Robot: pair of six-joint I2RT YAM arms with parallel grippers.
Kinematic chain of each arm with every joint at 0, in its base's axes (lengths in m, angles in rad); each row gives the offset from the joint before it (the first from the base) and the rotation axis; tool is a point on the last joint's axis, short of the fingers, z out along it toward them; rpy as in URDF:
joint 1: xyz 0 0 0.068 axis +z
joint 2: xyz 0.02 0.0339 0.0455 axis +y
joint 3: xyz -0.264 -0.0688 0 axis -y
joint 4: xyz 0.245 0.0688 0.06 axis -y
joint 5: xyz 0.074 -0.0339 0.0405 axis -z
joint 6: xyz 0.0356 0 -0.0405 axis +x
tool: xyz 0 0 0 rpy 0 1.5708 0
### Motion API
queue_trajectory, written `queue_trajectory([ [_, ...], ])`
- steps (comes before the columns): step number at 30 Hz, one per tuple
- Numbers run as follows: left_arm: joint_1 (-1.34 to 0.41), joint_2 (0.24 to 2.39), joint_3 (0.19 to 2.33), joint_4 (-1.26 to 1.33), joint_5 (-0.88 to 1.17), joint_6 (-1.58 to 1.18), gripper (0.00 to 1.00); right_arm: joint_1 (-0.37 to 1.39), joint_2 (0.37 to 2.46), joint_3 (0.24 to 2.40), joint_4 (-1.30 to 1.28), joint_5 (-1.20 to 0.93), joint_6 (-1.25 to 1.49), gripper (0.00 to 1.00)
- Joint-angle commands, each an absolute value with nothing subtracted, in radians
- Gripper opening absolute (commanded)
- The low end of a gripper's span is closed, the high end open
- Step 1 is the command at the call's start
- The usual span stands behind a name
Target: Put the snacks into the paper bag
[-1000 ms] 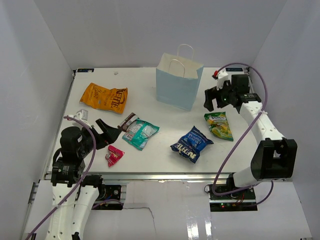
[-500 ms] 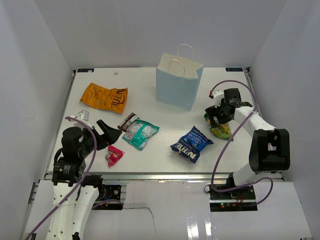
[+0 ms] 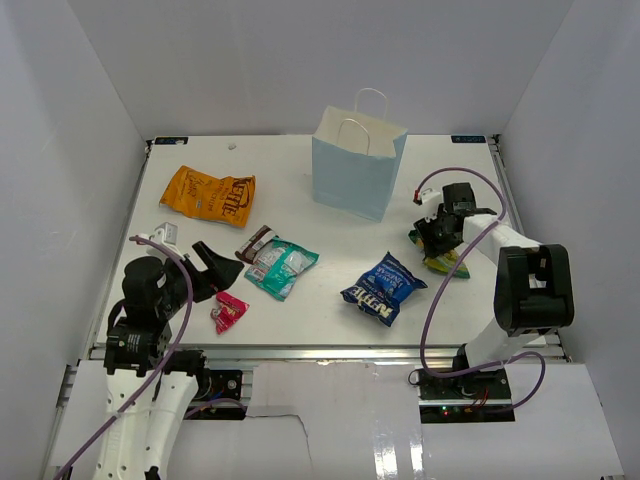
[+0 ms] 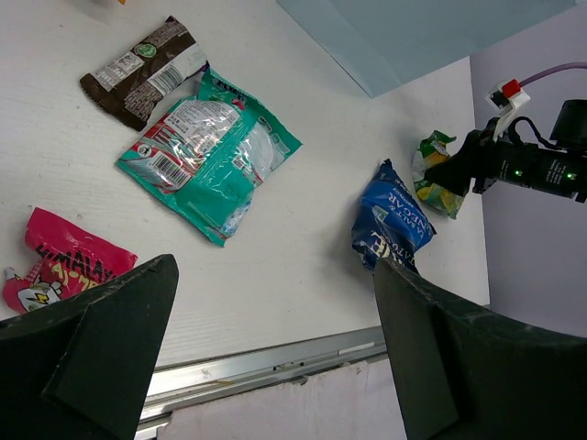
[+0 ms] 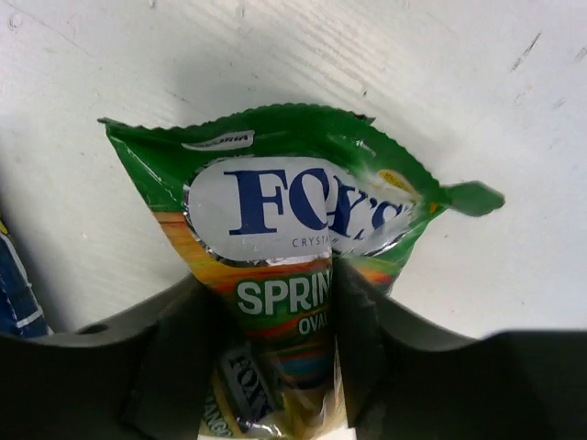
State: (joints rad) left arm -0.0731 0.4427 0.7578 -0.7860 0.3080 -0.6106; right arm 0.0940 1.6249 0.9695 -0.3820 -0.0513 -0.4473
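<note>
The yellow-green pouch (image 5: 293,211) lies on the table at the right, and my right gripper (image 5: 280,330) is down on it with both fingers pinching its bunched middle. From above, the right gripper (image 3: 437,243) covers most of the pouch (image 3: 447,262). The light blue paper bag (image 3: 357,170) stands upright at the back centre. An orange chip bag (image 3: 210,195), brown bar (image 3: 254,242), teal-white pouch (image 3: 282,266), pink wrapper (image 3: 229,311) and blue chip bag (image 3: 384,287) lie flat. My left gripper (image 3: 215,270) hovers open near the front left, holding nothing.
The blue chip bag (image 5: 9,284) lies just left of the pinched pouch. White walls enclose the table on three sides. A metal rail (image 4: 275,362) runs along the front edge, below my left gripper (image 4: 275,357).
My right arm came down from beside the paper bag onto the yellow-green pouch, and its jaws closed on the pouch. The left arm has not moved.
</note>
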Motion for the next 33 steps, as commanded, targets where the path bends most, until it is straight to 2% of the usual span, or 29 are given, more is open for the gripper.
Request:
queue_trajectory([
  [1,-0.066,0.426,0.742,-0.784,0.322,-0.620,0.98,0.098,1.621,0.933,-0.368,-0.063,-0.457,0.50],
  [2,-0.066,0.423,0.741,-0.785,0.322,-0.621,0.98,0.097,1.615,0.917,-0.362,-0.061,-0.459,0.33],
  [4,-0.066,0.422,0.738,-0.785,0.322,-0.624,0.98,0.097,1.589,0.905,-0.357,-0.072,-0.459,0.25],
  [5,-0.066,0.420,0.738,-0.785,0.322,-0.624,0.98,0.095,1.577,0.900,-0.362,-0.081,-0.456,0.17],
  [8,-0.067,0.422,0.736,-0.784,0.322,-0.626,0.98,0.091,1.500,0.893,-0.368,-0.152,-0.454,0.08],
  [14,-0.067,0.430,0.739,-0.779,0.327,-0.626,0.98,0.084,1.290,0.969,-0.371,-0.424,-0.480,0.08],
  [20,-0.067,0.436,0.736,-0.770,0.334,-0.623,0.98,0.084,1.272,1.216,-0.335,-0.574,-0.399,0.08],
  [26,-0.067,0.431,0.738,-0.767,0.337,-0.623,0.98,0.106,1.396,1.551,-0.190,-0.727,-0.218,0.08],
  [33,-0.067,0.434,0.744,-0.767,0.347,-0.620,0.98,0.173,1.713,1.957,-0.109,-0.761,-0.088,0.08],
])
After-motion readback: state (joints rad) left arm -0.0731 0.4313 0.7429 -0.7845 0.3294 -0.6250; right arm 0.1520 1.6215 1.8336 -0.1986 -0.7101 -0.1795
